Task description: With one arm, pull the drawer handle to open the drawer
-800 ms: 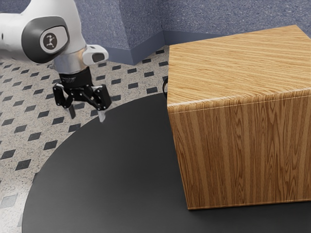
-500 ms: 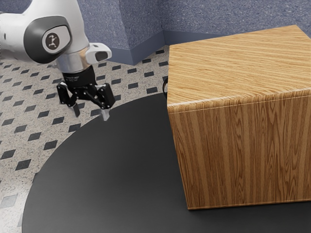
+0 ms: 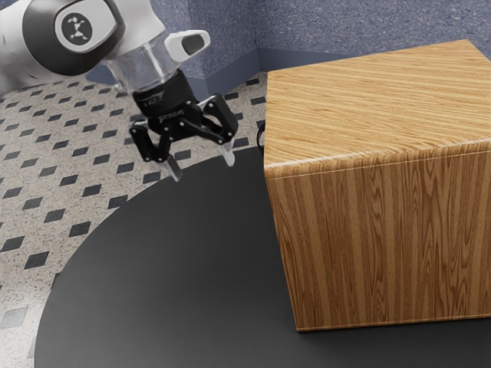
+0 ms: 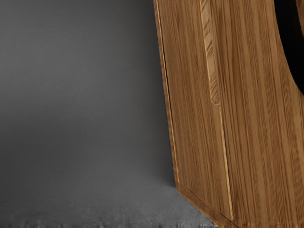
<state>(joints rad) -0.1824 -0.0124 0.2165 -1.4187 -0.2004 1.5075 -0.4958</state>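
A wooden drawer cabinet (image 3: 368, 176) stands on the round black table (image 3: 169, 276), at the exterior view's right. A small dark piece (image 3: 261, 136), possibly the handle, peeks out at the cabinet's far left edge. My black gripper (image 3: 203, 169) hangs open above the table's far rim, left of that edge, with nothing between its fingers. In the wrist view the cabinet's wooden face (image 4: 228, 109) rises ahead of my hand, with a thin seam running along it and a dark curved shape (image 4: 295, 42) at its far side. Which face holds the drawer front I cannot tell.
Bare black tabletop (image 4: 80, 104) stretches between my hand and the cabinet. Beyond the table lies a floor of pale tiles with dark diamonds (image 3: 54, 192), and a blue-grey wall (image 3: 307, 23) stands behind.
My arm has swung toward the exterior view's right, closer to the cabinet's far left edge. The hand has tilted and turned, and its fingers have stayed open.
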